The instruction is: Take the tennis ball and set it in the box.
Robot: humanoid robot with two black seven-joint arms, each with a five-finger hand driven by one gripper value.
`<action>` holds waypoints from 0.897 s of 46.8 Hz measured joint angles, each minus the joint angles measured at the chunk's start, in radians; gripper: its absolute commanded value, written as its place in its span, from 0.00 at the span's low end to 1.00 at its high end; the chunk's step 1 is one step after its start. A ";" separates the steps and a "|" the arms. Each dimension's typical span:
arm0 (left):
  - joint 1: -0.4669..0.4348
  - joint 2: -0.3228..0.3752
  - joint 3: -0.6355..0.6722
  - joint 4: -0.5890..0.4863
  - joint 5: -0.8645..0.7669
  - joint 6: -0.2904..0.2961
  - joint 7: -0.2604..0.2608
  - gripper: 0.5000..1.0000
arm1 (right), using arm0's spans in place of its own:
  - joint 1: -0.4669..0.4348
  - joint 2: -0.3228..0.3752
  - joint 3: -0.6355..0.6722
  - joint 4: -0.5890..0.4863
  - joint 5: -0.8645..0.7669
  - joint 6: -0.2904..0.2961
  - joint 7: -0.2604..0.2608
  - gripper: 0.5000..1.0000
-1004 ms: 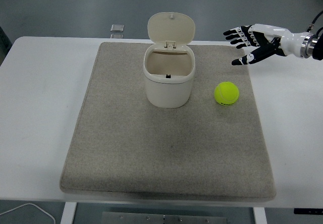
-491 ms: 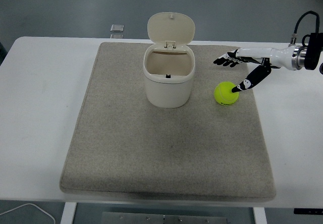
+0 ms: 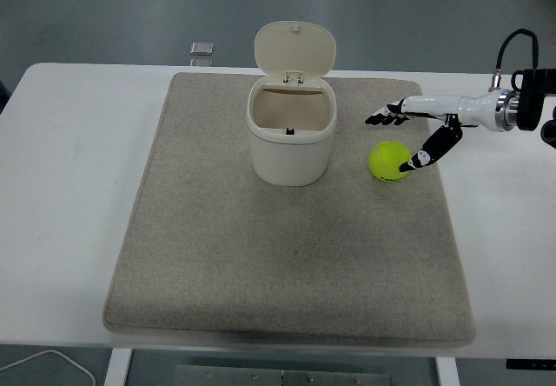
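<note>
White counter (image 3: pixel 69 186) bearing a grey felt mat (image 3: pixel 287 256). Bright yellow-green tennis ball (image 3: pixel 389 161) rests on the mat, right of the cream plastic box (image 3: pixel 291 134), whose lid stands open. Right hand (image 3: pixel 408 138) has lowered from above; fingers extended over the ball, thumb touching its side, nothing gripped yet. Grasp appears imminent.

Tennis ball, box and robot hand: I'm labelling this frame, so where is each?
tennis ball (image 3: pixel 388 160), head view, centre of its yellow surface
box (image 3: pixel 290 154), head view, front wall
right robot hand (image 3: pixel 415 129), head view, between thumb and fingers
</note>
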State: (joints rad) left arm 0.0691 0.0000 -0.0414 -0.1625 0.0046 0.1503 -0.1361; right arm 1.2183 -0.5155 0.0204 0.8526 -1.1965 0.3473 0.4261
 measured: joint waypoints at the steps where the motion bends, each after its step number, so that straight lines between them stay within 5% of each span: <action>1: 0.000 0.000 0.000 0.000 0.000 0.000 0.000 0.99 | 0.000 0.000 -0.004 0.000 0.000 -0.006 0.001 0.83; 30: 0.000 0.000 0.000 0.000 0.000 0.000 0.001 0.99 | -0.020 0.035 -0.051 -0.001 -0.015 -0.055 0.016 0.81; 42: 0.000 0.000 0.000 0.000 0.000 0.000 0.000 0.99 | -0.034 0.038 -0.052 -0.003 -0.047 -0.068 0.017 0.59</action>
State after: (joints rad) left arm 0.0690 0.0000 -0.0414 -0.1626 0.0046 0.1503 -0.1359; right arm 1.1840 -0.4772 -0.0313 0.8494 -1.2435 0.2794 0.4427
